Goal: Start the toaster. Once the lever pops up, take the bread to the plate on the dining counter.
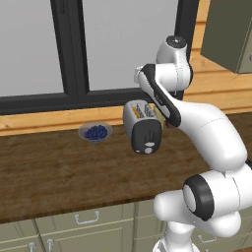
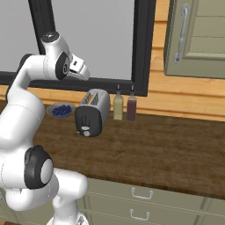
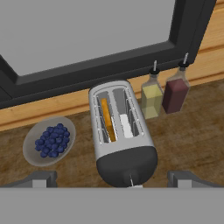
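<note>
The toaster (image 3: 122,135) stands on the tabletop (image 1: 49,172) under the window, bread (image 3: 106,119) still in its slot. The hand (image 3: 111,178) hovers above it, wide open and empty. Lever not yet pressed; everything remains.

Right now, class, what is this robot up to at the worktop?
The arm hangs over the toaster with its gripper open and holding nothing. A slice of bread sits in one slot, so the toaster has yet to be started. A bowl of blueberries and two bottles stand beside it on the wooden worktop.
</note>
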Controlling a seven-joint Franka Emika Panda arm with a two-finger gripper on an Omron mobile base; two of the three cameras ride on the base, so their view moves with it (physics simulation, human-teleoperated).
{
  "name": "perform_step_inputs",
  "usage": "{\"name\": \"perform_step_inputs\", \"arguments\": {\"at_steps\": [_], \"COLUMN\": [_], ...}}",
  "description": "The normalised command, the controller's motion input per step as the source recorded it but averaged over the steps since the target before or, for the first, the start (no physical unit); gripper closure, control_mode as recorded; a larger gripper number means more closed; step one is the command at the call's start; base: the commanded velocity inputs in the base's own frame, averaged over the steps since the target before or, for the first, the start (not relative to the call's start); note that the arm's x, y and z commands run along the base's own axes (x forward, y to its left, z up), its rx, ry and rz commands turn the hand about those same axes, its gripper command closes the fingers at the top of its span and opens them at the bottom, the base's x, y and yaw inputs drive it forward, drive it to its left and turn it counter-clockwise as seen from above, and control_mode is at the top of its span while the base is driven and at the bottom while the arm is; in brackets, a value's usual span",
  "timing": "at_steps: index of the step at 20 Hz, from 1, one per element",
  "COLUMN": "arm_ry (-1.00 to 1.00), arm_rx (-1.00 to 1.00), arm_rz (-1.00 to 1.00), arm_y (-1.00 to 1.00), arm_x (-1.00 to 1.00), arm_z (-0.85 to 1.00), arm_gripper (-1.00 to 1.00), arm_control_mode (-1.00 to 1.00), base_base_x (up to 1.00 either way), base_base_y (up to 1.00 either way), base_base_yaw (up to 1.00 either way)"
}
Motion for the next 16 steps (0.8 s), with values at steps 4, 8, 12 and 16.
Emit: {"name": "perform_step_inputs", "arguments": {"at_steps": [4,8,12,16], "arm_ry": [0.00,0.00,0.00,0.00], "arm_rx": [0.00,0.00,0.00,0.00], "arm_rz": [0.00,0.00,0.00,0.00], "arm_y": [0.00,0.00,0.00,0.00], "arm_x": [0.00,0.00,0.00,0.00], "arm_z": [0.00,0.00,0.00,0.00], "arm_gripper": [-1.00,-1.00,-1.00,-1.00], "arm_control_mode": [-1.00,-1.00,-1.00,-1.00], "base_base_x": [0.00,0.00,0.00,0.00], "base_base_y": [0.00,0.00,0.00,0.00], "base_base_yaw": [0.00,0.00,0.00,0.00]}}
